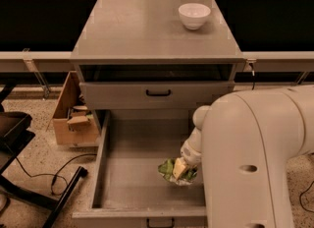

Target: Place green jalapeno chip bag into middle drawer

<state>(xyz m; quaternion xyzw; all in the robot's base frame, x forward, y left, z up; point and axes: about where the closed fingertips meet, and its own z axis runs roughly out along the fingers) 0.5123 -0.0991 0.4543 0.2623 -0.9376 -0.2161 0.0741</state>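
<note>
Grey middle drawer (135, 170) open, pincer (180, 169) inside, opening at green jalapeno chip bag (167, 167)

The arm (255, 163) hides the right wall of the middle drawer (132, 183) and much of the hand (181, 169), down at the green jalapeno chip bag (167, 167).

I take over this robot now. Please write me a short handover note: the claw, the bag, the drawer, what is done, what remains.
Claw: low inside the open middle drawer, on its right side, at the green jalapeno chip bag.
Bag: inside the drawer, near the right wall; release not confirmed.
Done: drawer pulled out, bag brought into it.
Left: confirm the bag is let go, then lift the arm out.
</note>
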